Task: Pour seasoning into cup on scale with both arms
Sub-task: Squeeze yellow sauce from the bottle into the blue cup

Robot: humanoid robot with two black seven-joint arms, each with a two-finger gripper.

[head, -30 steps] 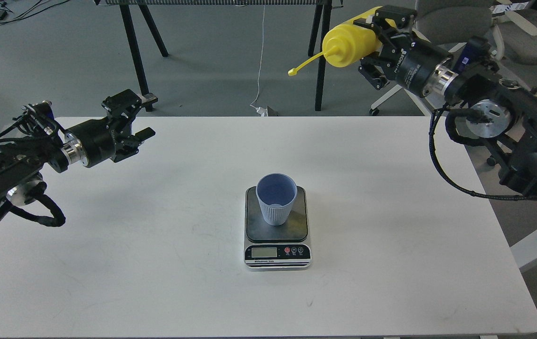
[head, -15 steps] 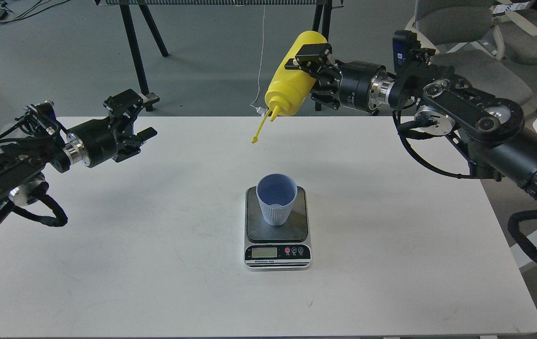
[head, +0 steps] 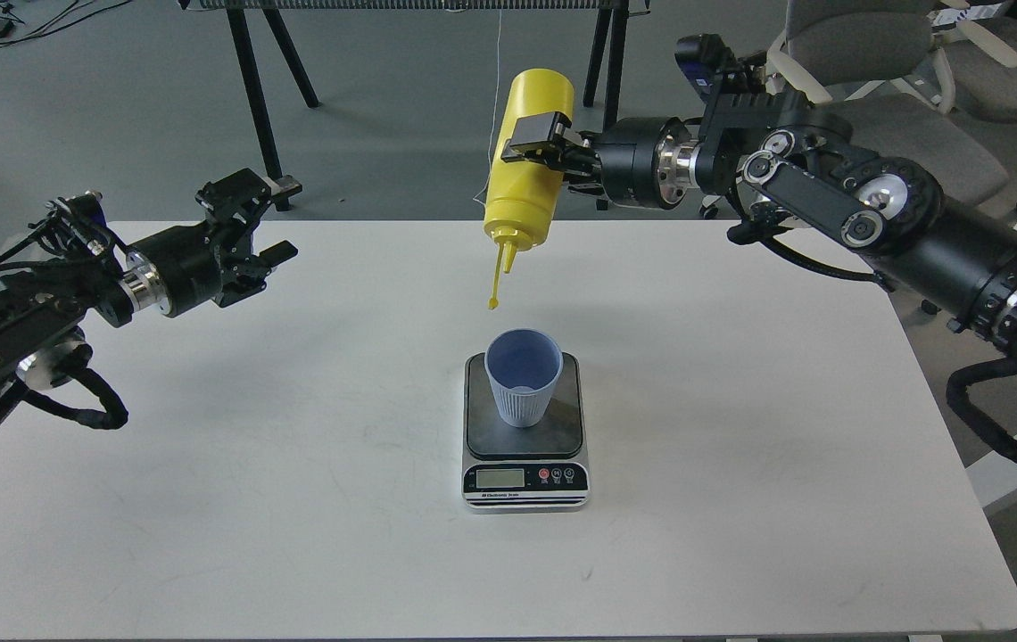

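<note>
Gripping inverted seasoning [head: 528,160] above cup [head: 524,376], right gripper [head: 533,143]

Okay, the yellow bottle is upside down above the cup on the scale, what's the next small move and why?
Probably ease the right gripper toward the robot and slightly right, lowering the bottle so its tip hangs over the cup's mouth. The tip appears to hang above and a little left of the rim, so squeezing now might miss the cup on the scale.
</note>
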